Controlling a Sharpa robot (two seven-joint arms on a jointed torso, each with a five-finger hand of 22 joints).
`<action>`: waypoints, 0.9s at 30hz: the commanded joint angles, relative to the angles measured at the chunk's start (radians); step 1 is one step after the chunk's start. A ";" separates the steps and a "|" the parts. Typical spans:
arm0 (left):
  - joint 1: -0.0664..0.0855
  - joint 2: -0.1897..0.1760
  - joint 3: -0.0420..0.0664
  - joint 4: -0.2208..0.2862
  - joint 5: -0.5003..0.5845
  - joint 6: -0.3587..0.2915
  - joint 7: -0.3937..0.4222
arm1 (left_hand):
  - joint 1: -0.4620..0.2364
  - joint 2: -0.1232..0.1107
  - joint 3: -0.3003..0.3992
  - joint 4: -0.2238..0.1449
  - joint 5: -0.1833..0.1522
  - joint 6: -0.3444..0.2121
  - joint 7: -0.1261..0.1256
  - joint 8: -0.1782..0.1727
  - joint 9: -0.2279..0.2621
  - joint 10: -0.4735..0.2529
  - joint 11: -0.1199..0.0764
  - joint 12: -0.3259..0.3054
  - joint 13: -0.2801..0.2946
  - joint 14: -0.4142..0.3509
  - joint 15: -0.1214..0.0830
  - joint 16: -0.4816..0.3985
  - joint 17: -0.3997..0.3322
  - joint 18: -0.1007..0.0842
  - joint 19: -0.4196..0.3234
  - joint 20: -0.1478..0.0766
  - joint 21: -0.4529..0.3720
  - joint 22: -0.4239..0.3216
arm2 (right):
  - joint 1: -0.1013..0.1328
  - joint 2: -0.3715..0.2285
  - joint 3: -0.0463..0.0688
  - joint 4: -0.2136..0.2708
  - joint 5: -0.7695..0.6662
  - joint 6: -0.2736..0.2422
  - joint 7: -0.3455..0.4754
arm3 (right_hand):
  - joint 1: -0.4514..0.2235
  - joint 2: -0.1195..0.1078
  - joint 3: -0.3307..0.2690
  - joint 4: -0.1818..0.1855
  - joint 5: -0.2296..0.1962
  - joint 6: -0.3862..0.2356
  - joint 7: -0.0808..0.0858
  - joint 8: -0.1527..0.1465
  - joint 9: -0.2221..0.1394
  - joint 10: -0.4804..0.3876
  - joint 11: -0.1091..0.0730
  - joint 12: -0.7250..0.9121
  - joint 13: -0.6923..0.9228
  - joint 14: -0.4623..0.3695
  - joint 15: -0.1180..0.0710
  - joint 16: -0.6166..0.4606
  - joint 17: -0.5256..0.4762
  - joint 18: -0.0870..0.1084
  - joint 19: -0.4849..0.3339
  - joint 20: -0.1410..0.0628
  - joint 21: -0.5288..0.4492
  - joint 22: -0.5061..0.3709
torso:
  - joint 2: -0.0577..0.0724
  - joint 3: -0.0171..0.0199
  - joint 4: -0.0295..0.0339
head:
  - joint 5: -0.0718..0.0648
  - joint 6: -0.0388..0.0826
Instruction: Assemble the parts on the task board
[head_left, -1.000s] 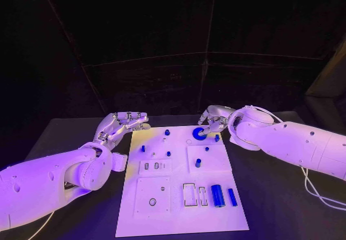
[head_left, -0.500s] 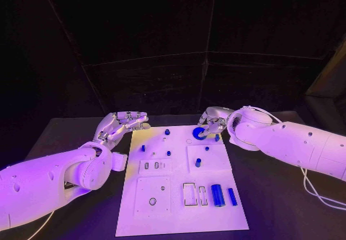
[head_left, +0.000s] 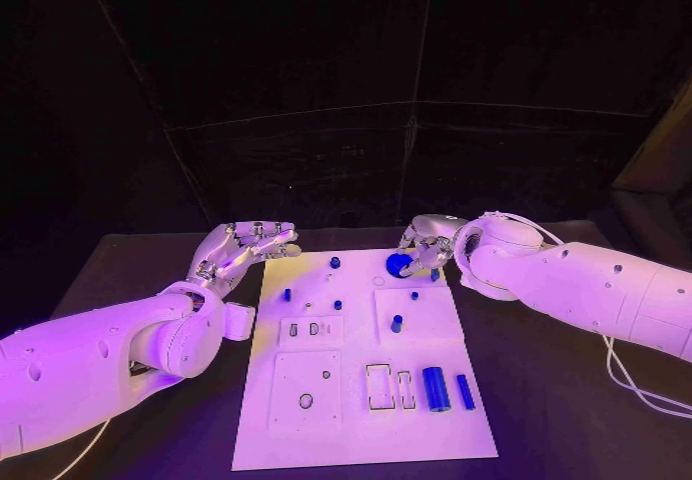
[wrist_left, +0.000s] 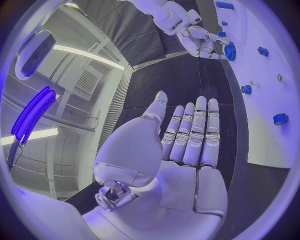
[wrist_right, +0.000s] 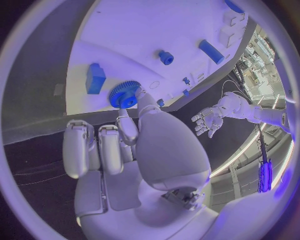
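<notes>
1 gear (head_left: 398, 264) in right hand (head_left: 423, 243), board-edge (head_left: 368, 255).

Right hand (head_left: 421, 243) pinches a blue gear (head_left: 398, 264) over the far edge of the white board (head_left: 433, 430). Left hand (head_left: 245, 247) hovers spread beside the board's far left corner, holding nothing.

In the head view the right hand (head_left: 420, 243) covers part of the blue gear (head_left: 398, 265), so how the fingers (head_left: 410, 262) meet it cannot be read there. The small blue parts (head_left: 336, 263) at the far end of the task board (head_left: 361, 440) look tiny in the head view, but the wrist views show their shapes. In the left wrist view the board (wrist_left: 275, 145) is cut off by the circle's rim. In the right wrist view the thumb hides the gear's (wrist_right: 124, 94) near edge, and the board's (wrist_right: 125, 35) far corner bends out of sight.
</notes>
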 joint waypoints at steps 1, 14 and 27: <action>0.001 0.001 0.001 0.001 0.002 0.011 0.005 | 0.007 0.001 0.000 -0.004 0.004 0.010 0.000 -0.006 -0.001 0.005 0.001 -0.004 -0.001 0.006 -0.002 -0.007 -0.001 0.013 0.007 -0.003 -0.007 -0.002 | 0.001 0.003 0.001 -0.001 -0.019 0.028 -0.002 | 0.012 0.002 0.002 -0.007 -0.006 0.008 0.000 0.004 0.001 0.009 0.000 0.008 0.005 0.057 0.003 0.006 0.004 -0.017 0.005 0.000 0.005 0.071 | 0.000 0.0002 -0.0005 | 0.000 -0.001; 0.001 0.001 0.001 0.003 0.002 0.015 0.003 | 0.006 0.002 0.000 -0.006 0.004 0.011 0.000 -0.007 -0.001 0.006 0.001 -0.005 -0.001 0.007 -0.002 -0.008 -0.001 0.013 0.008 -0.003 -0.007 -0.002 | 0.000 0.013 0.000 -0.006 -0.027 0.024 0.000 | 0.036 0.042 0.043 -0.025 -0.037 0.058 -0.006 0.025 0.004 0.031 -0.006 0.044 0.046 0.057 -0.001 0.009 0.009 -0.018 0.009 -0.003 0.008 0.078 | 0.000 0.0007 -0.0007 | 0.000 -0.003; 0.001 0.001 0.001 0.003 0.002 0.017 0.001 | 0.006 0.002 0.000 -0.006 0.004 0.011 0.000 -0.007 -0.001 0.006 0.001 -0.005 -0.001 0.007 -0.002 -0.008 -0.001 0.013 0.008 -0.003 -0.007 -0.002 | -0.003 0.004 0.000 0.030 -0.067 -0.141 0.010 | 0.044 0.081 0.114 -0.039 -0.067 0.147 -0.037 0.048 0.009 0.074 -0.032 0.104 0.113 0.058 -0.023 0.009 0.013 -0.022 0.023 -0.024 0.017 0.098 | 0.000 0.0015 -0.0007 | 0.001 -0.004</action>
